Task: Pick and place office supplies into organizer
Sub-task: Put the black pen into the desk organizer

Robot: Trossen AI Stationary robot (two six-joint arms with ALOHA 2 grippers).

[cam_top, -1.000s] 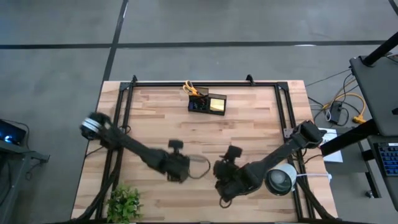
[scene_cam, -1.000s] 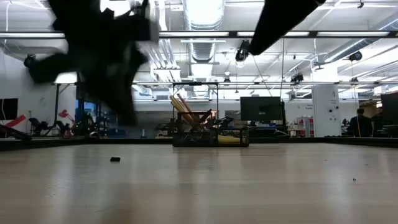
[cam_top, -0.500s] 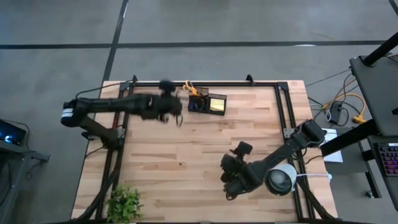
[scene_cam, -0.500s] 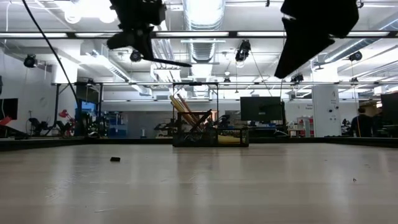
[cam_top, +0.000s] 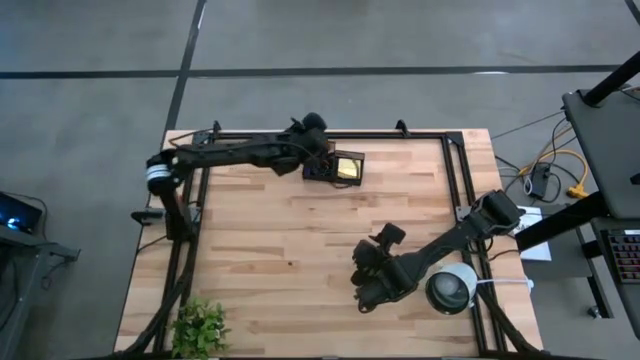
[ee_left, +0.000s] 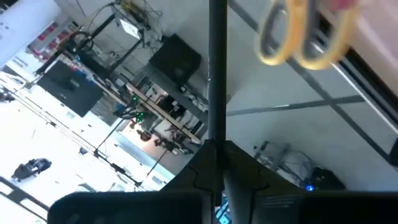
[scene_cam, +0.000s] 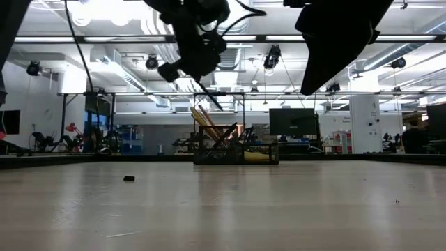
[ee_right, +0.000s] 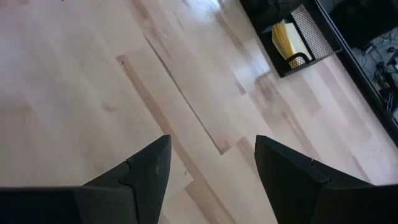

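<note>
Left end effector [cam_top: 313,150] clamped on thin pen [ee_left: 217,74], covering organizer [cam_top: 345,168] left compartment, right end effector [ee_right: 211,163] spread empty

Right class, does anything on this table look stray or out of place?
One small black clip lies alone on the wooden table, apart from the organizer that holds the scissors and sticky-note pad. Otherwise nothing looks spilled or damaged.

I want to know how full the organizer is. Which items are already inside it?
Partly full: the organizer holds a yellow sticky-note pad, and scissors stand up in it.
</note>
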